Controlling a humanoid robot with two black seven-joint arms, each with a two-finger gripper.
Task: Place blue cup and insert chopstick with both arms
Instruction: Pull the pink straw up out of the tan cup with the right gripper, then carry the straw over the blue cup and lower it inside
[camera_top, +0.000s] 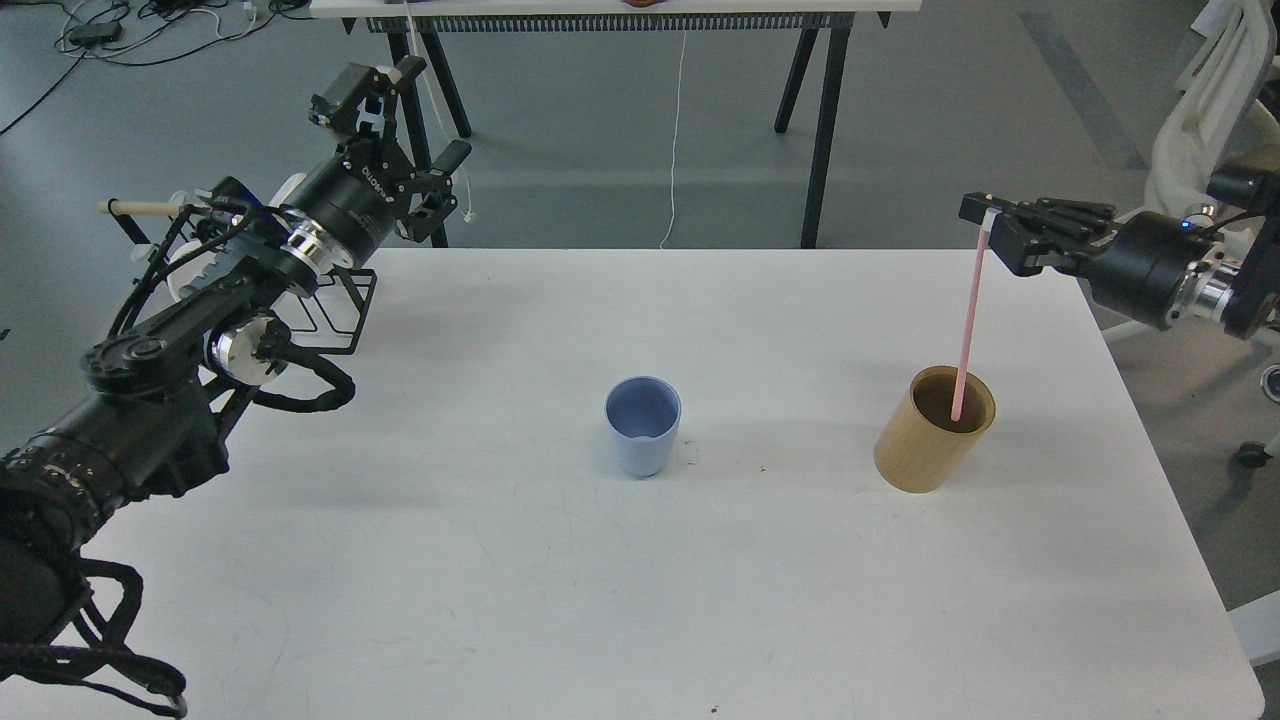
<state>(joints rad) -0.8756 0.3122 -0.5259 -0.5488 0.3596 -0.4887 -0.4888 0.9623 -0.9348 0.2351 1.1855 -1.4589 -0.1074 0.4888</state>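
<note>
On the worktop (500, 600) stands the blue cup (642, 427); the right pincer (985, 222) clamps the chopstick (968, 320), the left pincer (372, 88) gapes empty.

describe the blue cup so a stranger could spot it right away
On the white table, look near the middle, left of the tan wooden cylinder. The blue cup stands there upright and empty. It is the smaller, pale blue one, and unlike the cylinder it holds no pink chopstick.

Right gripper (985, 215) pinches the chopstick (967, 320) (tip inside the wooden cylinder (925, 450)).
</note>
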